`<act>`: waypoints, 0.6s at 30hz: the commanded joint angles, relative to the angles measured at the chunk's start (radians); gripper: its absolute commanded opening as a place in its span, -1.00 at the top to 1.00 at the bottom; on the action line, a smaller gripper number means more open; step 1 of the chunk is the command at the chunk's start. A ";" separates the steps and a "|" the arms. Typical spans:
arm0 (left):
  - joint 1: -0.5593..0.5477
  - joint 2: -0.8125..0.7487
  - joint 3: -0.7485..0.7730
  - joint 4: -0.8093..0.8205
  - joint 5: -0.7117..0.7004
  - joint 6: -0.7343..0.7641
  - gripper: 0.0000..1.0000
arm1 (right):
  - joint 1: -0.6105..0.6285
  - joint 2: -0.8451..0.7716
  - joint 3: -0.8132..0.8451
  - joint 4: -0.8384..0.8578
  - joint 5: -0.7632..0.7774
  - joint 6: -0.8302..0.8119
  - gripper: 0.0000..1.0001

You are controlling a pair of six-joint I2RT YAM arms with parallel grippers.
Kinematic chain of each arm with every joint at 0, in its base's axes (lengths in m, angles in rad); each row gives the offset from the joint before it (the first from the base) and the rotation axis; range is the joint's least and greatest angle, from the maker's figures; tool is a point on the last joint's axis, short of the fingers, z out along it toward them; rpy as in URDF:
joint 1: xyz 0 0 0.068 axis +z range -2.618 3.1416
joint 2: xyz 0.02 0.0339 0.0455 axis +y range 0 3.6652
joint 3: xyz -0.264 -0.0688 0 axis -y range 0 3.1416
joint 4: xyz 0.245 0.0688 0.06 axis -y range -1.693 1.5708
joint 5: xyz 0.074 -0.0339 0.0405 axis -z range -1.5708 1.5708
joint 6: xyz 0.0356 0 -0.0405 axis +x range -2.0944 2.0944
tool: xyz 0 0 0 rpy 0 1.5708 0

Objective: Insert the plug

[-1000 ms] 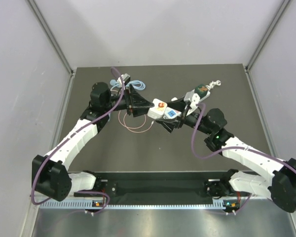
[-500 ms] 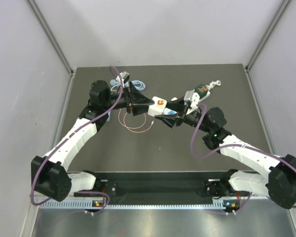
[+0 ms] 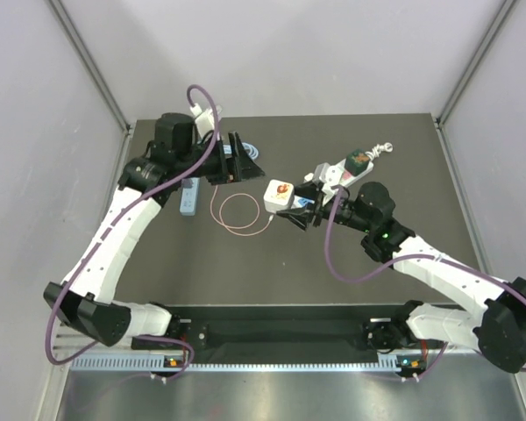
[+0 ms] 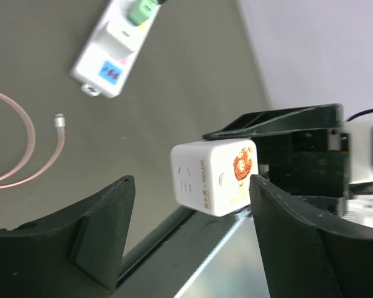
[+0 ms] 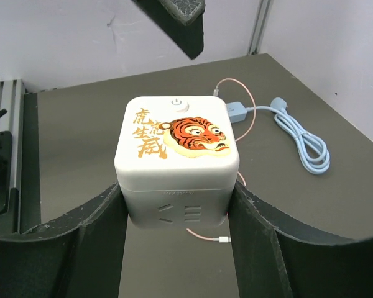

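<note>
My right gripper (image 3: 291,200) is shut on a white cube socket (image 3: 278,193) with a tiger picture on top and holds it above the mat. In the right wrist view the cube (image 5: 177,155) sits squarely between my two fingers, its slotted face toward the camera. My left gripper (image 3: 251,160) is open and empty, raised to the left of the cube and apart from it. In the left wrist view the cube (image 4: 214,177) shows ahead between my open fingers. A light blue cable with a plug (image 5: 301,139) lies on the mat by the left gripper.
A pink cable (image 3: 237,215) loops on the mat below the cube and crosses the light blue cable (image 3: 188,197). A white power strip with a green plug (image 3: 346,167) lies at the back right. Grey walls enclose the mat.
My left gripper has let go of the cube and drawn back up and to the left, open. The right gripper has taken over the cube, which still has its tiger face upward.
</note>
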State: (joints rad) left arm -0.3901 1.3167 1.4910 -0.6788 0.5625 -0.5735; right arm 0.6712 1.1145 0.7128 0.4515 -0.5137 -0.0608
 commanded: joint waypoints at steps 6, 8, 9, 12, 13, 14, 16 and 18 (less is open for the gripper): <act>-0.130 0.127 0.210 -0.318 -0.211 0.224 -0.47 | 0.005 0.028 0.065 0.003 0.001 -0.033 1.00; -0.150 0.141 0.221 -0.305 -0.199 0.210 -0.48 | 0.008 0.039 0.068 -0.002 0.003 -0.036 1.00; -0.165 0.144 0.230 -0.292 -0.197 0.205 -0.48 | 0.011 0.042 0.066 -0.001 0.007 -0.037 1.00; -0.191 0.164 0.245 -0.292 -0.207 0.192 -0.49 | 0.014 0.050 0.071 -0.007 0.014 -0.043 1.00; -0.196 0.173 0.245 -0.292 -0.208 0.189 -0.49 | 0.013 0.053 0.074 -0.013 0.014 -0.045 1.00; -0.200 0.177 0.244 -0.289 -0.210 0.185 -0.49 | 0.013 0.054 0.082 -0.023 0.015 -0.051 1.00; -0.219 0.193 0.244 -0.289 -0.216 0.178 -0.48 | 0.013 0.059 0.085 -0.028 0.018 -0.053 1.00; -0.237 0.199 0.239 -0.285 -0.233 0.170 -0.48 | 0.014 0.064 0.085 -0.028 0.020 -0.053 1.00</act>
State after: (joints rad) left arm -0.6064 1.5059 1.6920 -0.9619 0.3573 -0.3946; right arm 0.6785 1.1744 0.7303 0.3801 -0.4942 -0.0959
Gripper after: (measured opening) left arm 0.743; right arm 0.568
